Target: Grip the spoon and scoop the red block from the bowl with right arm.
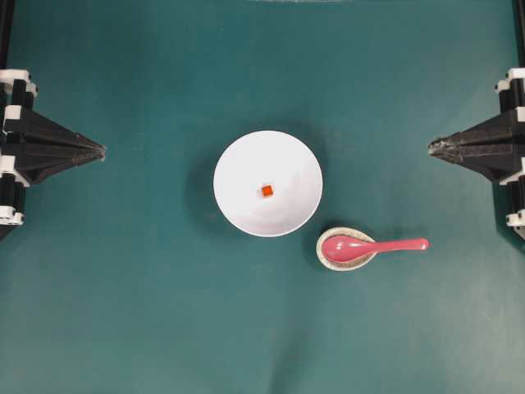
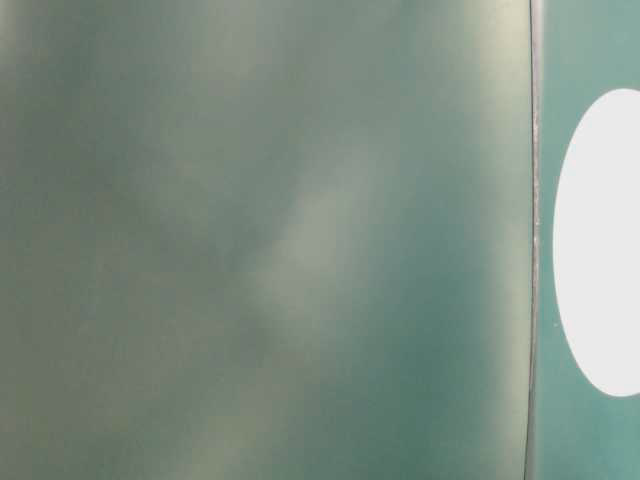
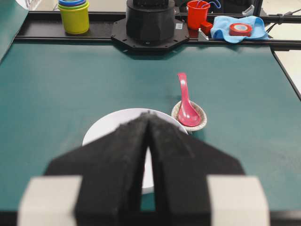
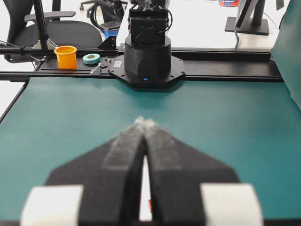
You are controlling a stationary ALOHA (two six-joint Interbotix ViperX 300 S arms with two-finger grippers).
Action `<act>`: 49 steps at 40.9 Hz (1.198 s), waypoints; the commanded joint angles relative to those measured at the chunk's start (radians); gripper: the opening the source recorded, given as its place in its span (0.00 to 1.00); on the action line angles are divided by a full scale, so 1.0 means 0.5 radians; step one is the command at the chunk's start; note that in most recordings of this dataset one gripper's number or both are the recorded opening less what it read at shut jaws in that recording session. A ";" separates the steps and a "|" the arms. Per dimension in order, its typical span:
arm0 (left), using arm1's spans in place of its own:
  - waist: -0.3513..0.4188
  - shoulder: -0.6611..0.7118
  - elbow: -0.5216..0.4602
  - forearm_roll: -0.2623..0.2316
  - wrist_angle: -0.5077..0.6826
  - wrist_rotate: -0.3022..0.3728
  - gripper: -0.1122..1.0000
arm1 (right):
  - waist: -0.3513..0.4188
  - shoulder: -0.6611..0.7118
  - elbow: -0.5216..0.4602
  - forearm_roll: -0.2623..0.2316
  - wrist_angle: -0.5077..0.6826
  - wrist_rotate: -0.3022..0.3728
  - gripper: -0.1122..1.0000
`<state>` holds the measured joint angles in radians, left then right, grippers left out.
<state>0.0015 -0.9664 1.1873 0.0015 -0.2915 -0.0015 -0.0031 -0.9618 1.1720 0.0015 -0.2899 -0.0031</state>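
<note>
Because the glossy pink-red soup spoon (image 1: 371, 245) lies with its scoop in the small speckled beige spoon rest (image 1: 345, 261) and its thin handle pointing toward my right gripper (image 1: 432, 147), I judge a misaligned pinch could tip it out. That black pointed gripper is closed and empty; the left gripper (image 1: 102, 151) is likewise closed, well away. The tiny red-orange cube (image 1: 267, 190) sits mid-floor of the large white glossy bowl (image 1: 238, 164), beyond the spoon; the bowl wall could block a shallow scoop. Nothing else obstructs on the green mat (image 1: 123, 312).

overhead: straight down | table-level: close, blurred | wrists: face inward, both show bowl (image 1: 267, 183)
</note>
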 commanded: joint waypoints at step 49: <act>-0.009 0.046 -0.147 0.021 0.479 -0.006 0.09 | 0.003 0.006 -0.074 0.043 0.221 0.058 0.10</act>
<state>0.0000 -0.9511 1.1413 0.0107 -0.0598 -0.0061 -0.0031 -0.9572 1.1643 0.0184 -0.1810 0.0245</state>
